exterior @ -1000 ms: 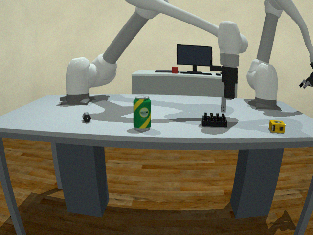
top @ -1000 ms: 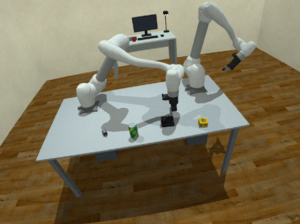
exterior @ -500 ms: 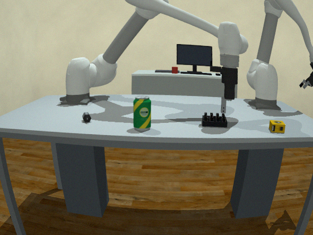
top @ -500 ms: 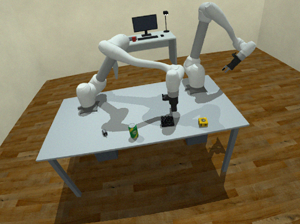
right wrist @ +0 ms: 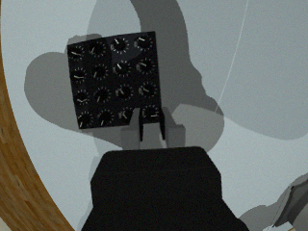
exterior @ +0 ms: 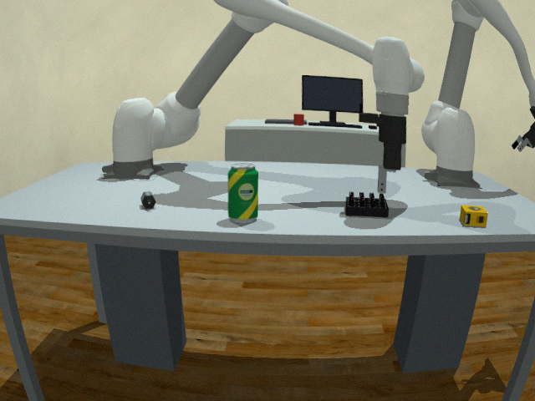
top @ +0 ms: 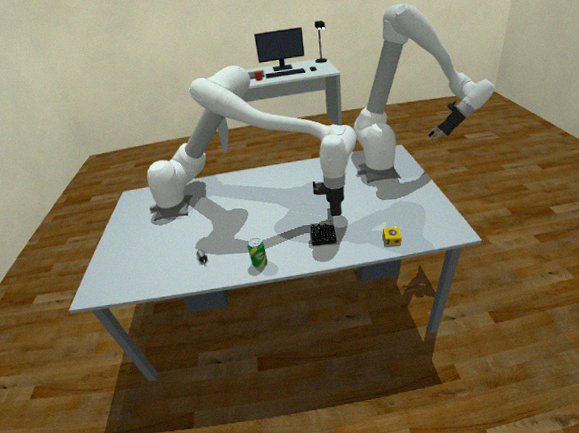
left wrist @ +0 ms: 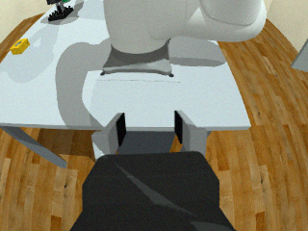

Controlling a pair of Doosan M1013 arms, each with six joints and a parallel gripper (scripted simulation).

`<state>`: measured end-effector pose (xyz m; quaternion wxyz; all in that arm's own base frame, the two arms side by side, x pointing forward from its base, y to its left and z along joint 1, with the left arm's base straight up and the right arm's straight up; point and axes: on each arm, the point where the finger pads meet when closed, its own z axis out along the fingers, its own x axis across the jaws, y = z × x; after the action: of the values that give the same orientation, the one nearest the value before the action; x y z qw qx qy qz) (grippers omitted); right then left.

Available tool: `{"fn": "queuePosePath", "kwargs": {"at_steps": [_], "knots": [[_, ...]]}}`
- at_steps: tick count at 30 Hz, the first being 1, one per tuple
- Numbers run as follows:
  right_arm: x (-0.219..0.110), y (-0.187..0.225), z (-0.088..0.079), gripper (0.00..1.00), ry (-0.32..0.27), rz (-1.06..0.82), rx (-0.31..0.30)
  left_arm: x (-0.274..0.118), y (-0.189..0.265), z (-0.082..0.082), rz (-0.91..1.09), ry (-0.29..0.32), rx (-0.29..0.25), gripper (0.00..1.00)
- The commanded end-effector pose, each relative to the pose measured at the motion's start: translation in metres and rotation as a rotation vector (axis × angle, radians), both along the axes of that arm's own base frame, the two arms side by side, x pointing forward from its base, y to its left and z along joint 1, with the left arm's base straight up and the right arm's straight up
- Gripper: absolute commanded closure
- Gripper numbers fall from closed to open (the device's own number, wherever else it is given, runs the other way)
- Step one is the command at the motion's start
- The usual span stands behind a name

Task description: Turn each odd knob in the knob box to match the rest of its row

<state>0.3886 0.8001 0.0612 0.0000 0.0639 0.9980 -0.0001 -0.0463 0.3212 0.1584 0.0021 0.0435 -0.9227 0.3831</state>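
Near the front edge of the table (top: 289,269) (exterior: 276,226), the knob box (top: 323,234) (exterior: 366,207) (right wrist: 115,82) sits between a green can (top: 256,253) (exterior: 242,192) and a yellow block (top: 391,236) (exterior: 473,215). Over its corner knob points the right gripper (top: 336,218) (exterior: 381,190) (right wrist: 150,117), fingers partly open; whether they touch that knob, I cannot tell. Beyond the table's side, the left gripper (top: 435,134) (exterior: 517,144) (left wrist: 149,121) hangs wide open, holding nothing.
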Motion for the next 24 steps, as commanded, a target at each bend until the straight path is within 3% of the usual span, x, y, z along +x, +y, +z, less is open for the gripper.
{"fn": "queuePosePath", "kwargs": {"at_steps": [1, 10, 24], "knots": [[0.000, 0.000, 0.001, 0.54, 0.000, 0.000, 0.002, 0.000, 0.000, 0.000, 0.000, 0.000, 0.001, 0.00], [0.000, 0.000, -0.012, 0.54, 0.000, 0.000, 0.002, 0.000, 0.000, 0.000, 0.000, 0.000, 0.001, 0.00], [0.000, 0.000, -0.013, 0.54, 0.000, 0.000, 0.002, 0.000, 0.000, 0.000, 0.000, 0.000, 0.001, 0.00]]}}
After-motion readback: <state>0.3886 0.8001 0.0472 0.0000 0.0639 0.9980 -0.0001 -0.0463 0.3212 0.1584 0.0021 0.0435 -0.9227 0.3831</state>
